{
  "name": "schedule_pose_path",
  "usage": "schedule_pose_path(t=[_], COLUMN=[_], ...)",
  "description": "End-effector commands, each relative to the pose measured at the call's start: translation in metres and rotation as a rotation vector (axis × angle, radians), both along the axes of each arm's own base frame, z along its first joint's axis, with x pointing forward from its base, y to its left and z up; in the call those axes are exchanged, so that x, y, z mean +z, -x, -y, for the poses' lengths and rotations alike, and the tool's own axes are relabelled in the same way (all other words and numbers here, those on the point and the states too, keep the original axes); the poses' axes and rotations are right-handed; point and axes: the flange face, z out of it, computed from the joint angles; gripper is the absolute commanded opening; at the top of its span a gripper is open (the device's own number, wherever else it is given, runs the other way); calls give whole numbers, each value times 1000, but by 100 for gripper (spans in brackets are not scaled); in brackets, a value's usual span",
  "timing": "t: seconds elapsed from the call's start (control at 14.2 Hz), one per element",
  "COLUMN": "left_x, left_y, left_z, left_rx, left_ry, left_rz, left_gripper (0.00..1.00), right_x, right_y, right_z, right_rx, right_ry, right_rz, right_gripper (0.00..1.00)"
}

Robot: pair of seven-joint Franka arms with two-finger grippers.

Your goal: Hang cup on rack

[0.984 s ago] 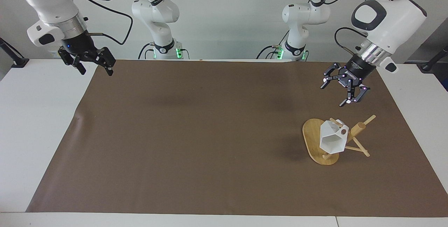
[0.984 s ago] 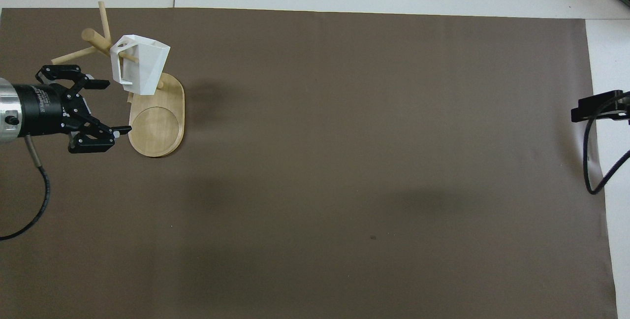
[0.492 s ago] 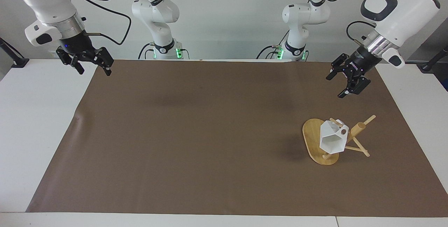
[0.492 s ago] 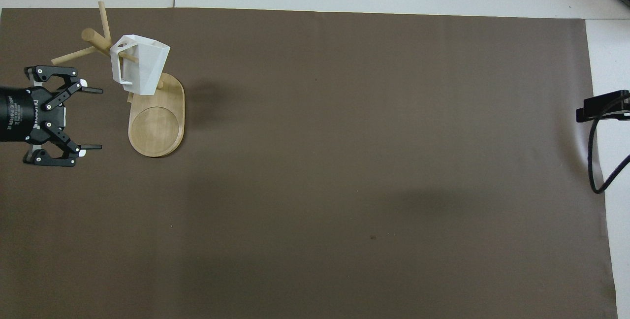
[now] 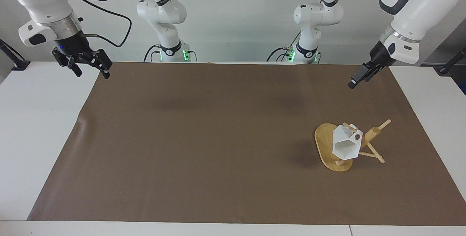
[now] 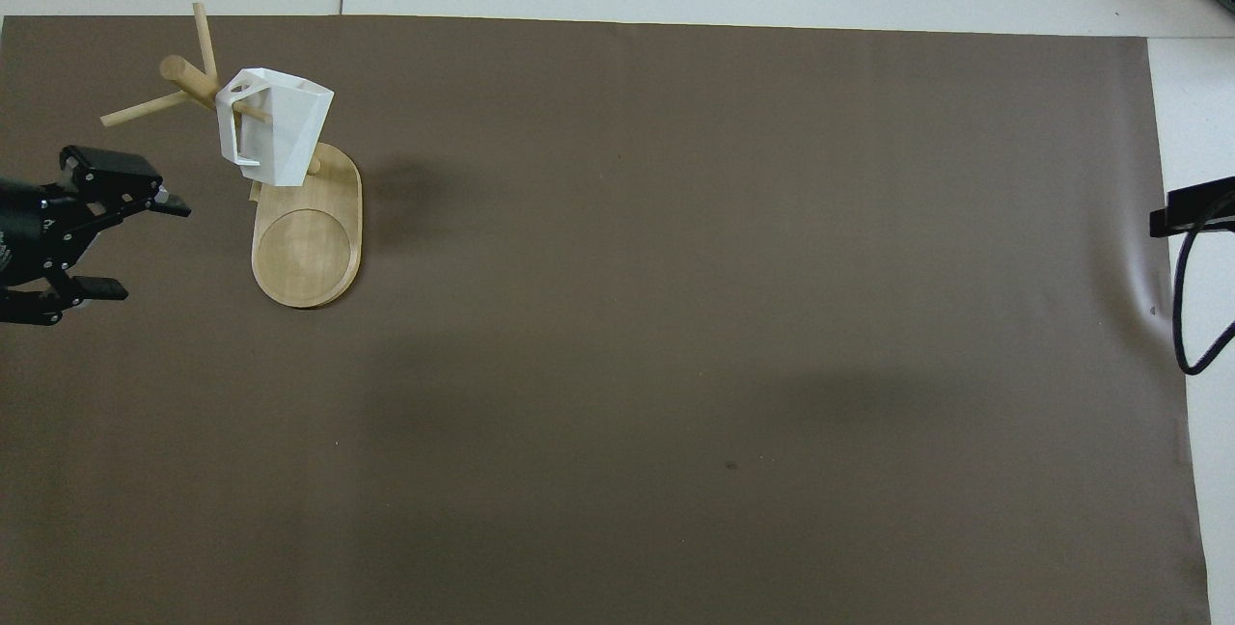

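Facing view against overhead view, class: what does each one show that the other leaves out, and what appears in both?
Only the facing view shows the two arm bases, the whole right pincer, and the cup's hexagonal mouth. Only the overhead view shows the round recess in the rack's base. Both show the cup hanging on a peg of the rack, the brown mat, and the left pincer open, clear of the rack.

Cup [image 6: 275,128] on rack [image 6: 307,249] peg
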Motion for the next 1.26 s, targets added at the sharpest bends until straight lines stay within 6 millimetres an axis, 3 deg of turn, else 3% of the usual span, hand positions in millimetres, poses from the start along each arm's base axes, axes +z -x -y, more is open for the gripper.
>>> schedule_pose_path(t=[0.0, 0.14, 0.21, 0.35, 0.56, 0.7, 0.98, 1.19], left_x=[17, 16, 20, 25, 54, 66, 70, 68], left_y=[8, 8, 7, 6, -4, 1, -7, -4], left_z=[-4, -2, 9, 5, 8, 7, 15, 9], left_rx=[-256, -296, -335, -334, -349, -333, -328, -327], left_ry=[-55, -109, -178, -184, -178, -125, -95, -94], left_rz=[-36, -51, -39, -43, -51, -16, 52, 42], left_gripper=[100, 100, 100, 100, 100, 100, 100, 100], right_x=[0, 0, 0, 0, 0, -1, 0, 0], right_y=[3, 3, 2, 2, 2, 2, 2, 2], right_z=[1, 0, 0, -1, -2, -1, -1, -1], right_rx=[-7, -6, -4, 2, 3, 2, 7, 7], right_ry=[15, 7, 6, 5, 5, 5, 6, 6], right_rz=[10, 10, 13, 13, 13, 10, 18, 16], right_gripper=[100, 100, 100, 100, 100, 100, 100, 100])
